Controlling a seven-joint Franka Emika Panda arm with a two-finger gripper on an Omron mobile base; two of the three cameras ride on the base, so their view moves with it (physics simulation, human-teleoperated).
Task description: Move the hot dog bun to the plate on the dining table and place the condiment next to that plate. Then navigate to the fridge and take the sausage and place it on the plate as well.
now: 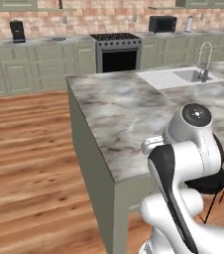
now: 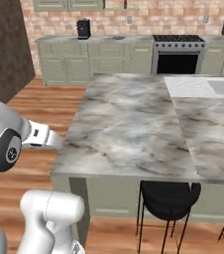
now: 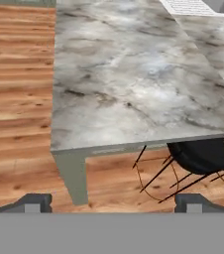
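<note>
Your pincer [image 3: 113, 203] stands wide open, holding nothing, above the marble counter [image 3: 134, 84] corner. The inset sink [image 1: 191, 75] shows nothing inside; a black stool [image 3: 205, 154] sits tucked beneath.

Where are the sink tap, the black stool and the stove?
faucet [image 1: 203, 59], left base view, on its curved steel neck.
black stool [image 2: 167, 197], right base view, on its round seat.
stove [image 1: 117, 49], left base view, on its front.

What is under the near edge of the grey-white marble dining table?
Under the grey-white marble dining table stands a black round stool on thin legs, on the wooden floor. The tabletop covers anything farther in beneath it.
</note>
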